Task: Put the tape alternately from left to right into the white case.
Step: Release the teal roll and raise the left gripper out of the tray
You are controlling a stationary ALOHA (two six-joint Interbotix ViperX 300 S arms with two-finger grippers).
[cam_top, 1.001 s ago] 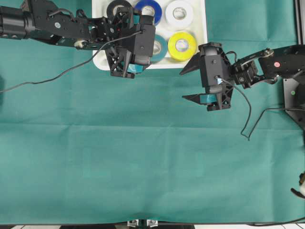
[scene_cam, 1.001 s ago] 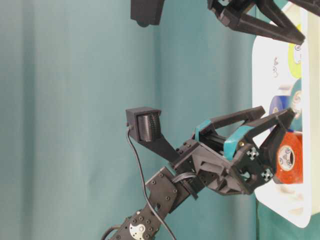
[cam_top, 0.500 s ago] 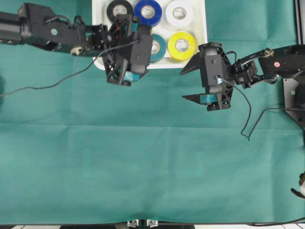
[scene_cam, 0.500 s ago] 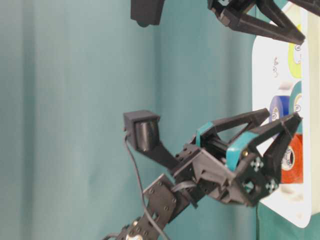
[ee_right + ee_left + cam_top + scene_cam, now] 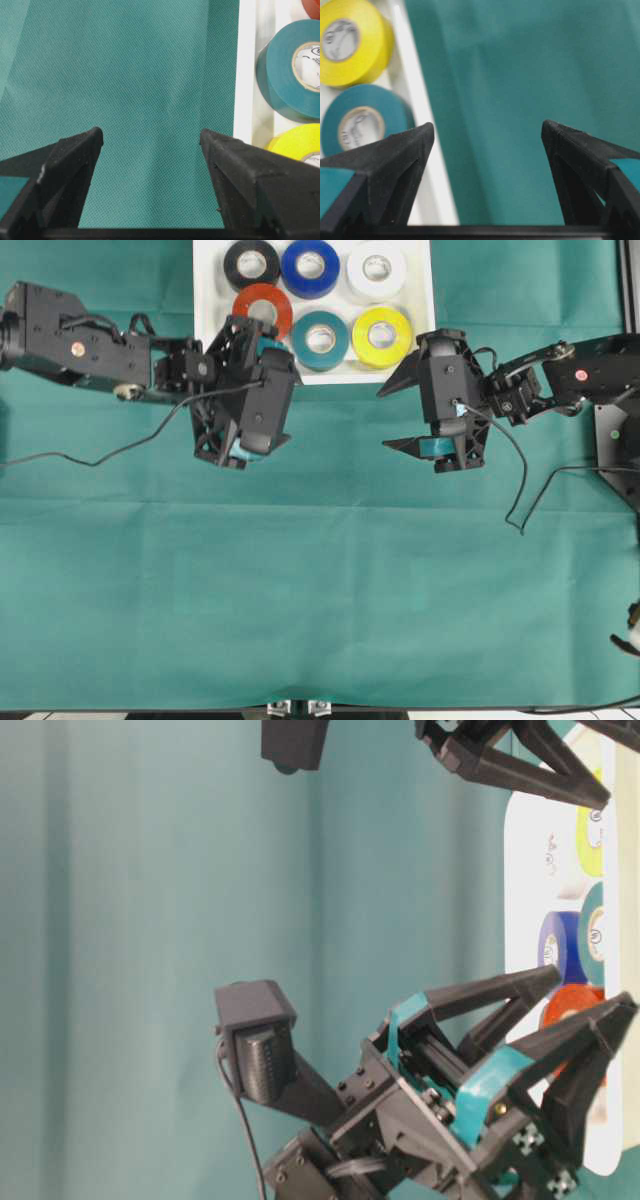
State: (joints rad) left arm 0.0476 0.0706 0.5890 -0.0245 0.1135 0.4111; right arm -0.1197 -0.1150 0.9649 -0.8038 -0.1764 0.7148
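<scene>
The white case (image 5: 208, 340) at the top holds several rolls of tape: black (image 5: 250, 262), blue (image 5: 310, 265) and white (image 5: 376, 270) behind, orange-red (image 5: 262, 308), teal (image 5: 320, 338) and yellow (image 5: 381, 335) in front. My left gripper (image 5: 275, 405) hangs open and empty over the cloth just in front of the case's left half. Its wrist view shows bare cloth between the fingers (image 5: 405, 150), with the case rim (image 5: 417, 125) beside them. My right gripper (image 5: 382, 420) stands open and empty in front of the case's right corner, with only cloth in its gap (image 5: 151, 135).
Green cloth (image 5: 320, 590) covers the table in front of both arms. A black cable (image 5: 100, 450) trails from the left arm and another (image 5: 520, 490) loops from the right arm.
My left gripper let go of the orange-red roll in the case's front left spot, then drew back down and left off the case. The right arm stayed still.
</scene>
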